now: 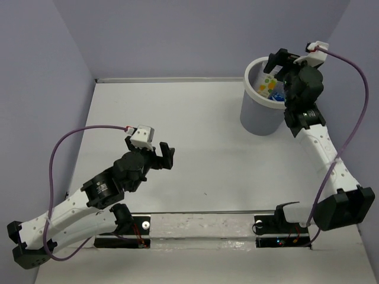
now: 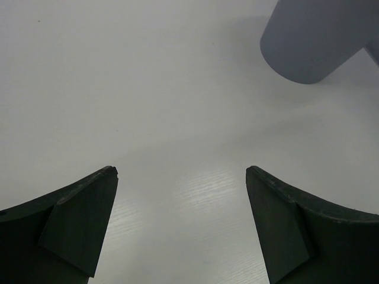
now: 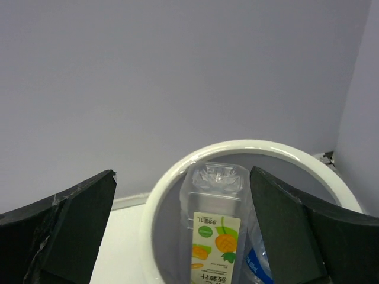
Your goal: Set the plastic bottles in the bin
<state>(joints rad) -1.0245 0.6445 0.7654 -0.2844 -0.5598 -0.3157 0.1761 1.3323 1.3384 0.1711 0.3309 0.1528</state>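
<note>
Over the bin at far right: right gripper, jaws spread wide, gripping nothing. Inside the bin: big bottle with yellow fruit label, standing on end; just beside it, blue-labelled bottle, mostly hidden. Well above the table, near left: left gripper, jaws likewise wide apart, empty.

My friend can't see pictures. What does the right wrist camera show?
A clear bottle with a fruit label sits inside the white-rimmed grey bin, beside a blue-labelled bottle. The right gripper hangs above it, open and empty.
</note>
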